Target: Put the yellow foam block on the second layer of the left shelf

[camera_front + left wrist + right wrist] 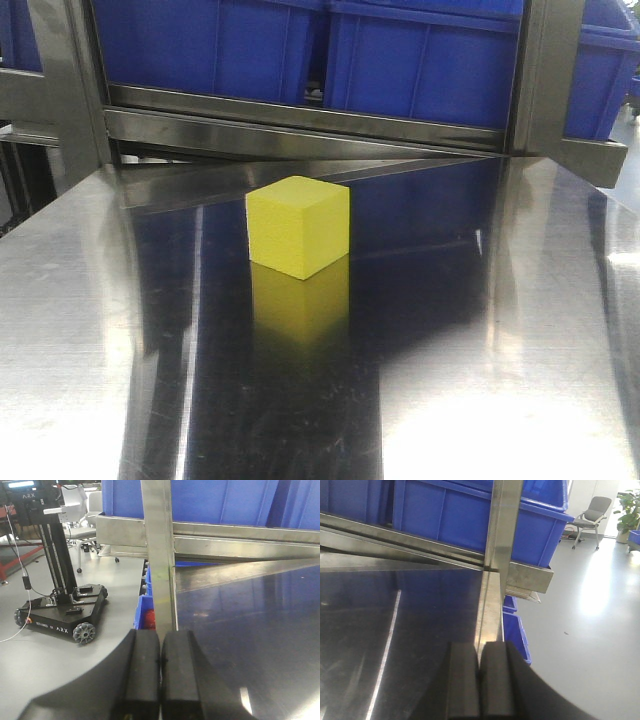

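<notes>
Shiny steel tabletop (90, 330) everywhere, and the bright yellow foam cube (298, 225) sits mid-table, a touch left of centre, corner edge facing front, below the blue plastic bins (420, 60). Neither wrist cam sees it. So the left hand (160, 675), pressed together by the left-edge steel post (159, 555), has the cube off to its right. The right hand (479, 680), also pressed together, hugs the opposite edge. Left looks slightly nearer, I reckon.

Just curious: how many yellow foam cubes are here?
1. The bright yellow foam cube sits centrally on the shiny steel surface, before the blue plastic bins. No others visible.
</notes>
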Motion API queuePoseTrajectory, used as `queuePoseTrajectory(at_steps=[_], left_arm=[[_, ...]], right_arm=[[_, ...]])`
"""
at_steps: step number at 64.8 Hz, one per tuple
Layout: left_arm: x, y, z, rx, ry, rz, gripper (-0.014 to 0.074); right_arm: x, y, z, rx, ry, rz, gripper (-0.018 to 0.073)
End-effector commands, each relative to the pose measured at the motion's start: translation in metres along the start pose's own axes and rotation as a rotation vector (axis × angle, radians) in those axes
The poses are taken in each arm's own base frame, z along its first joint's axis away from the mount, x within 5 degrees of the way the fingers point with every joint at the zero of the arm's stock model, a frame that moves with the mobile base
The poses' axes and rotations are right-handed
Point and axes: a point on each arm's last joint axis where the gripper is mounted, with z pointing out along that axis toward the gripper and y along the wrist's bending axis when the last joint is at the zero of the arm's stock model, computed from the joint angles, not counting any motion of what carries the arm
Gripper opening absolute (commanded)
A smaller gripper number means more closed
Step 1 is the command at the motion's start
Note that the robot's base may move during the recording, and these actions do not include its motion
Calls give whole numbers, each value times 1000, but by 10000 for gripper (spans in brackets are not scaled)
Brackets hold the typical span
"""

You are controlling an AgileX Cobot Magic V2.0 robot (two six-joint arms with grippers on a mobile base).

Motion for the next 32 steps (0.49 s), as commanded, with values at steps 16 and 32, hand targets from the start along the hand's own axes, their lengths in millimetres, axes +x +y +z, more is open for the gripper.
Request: queuePoseTrajectory(at_steps=[16,32], left_arm=[[0,-2,0,17,-71,-7,136],[0,-2,0,17,-71,-7,136]], right_arm=[[-16,-1,-3,5,-124,-5,56],[-16,-1,-3,5,-124,-5,56]])
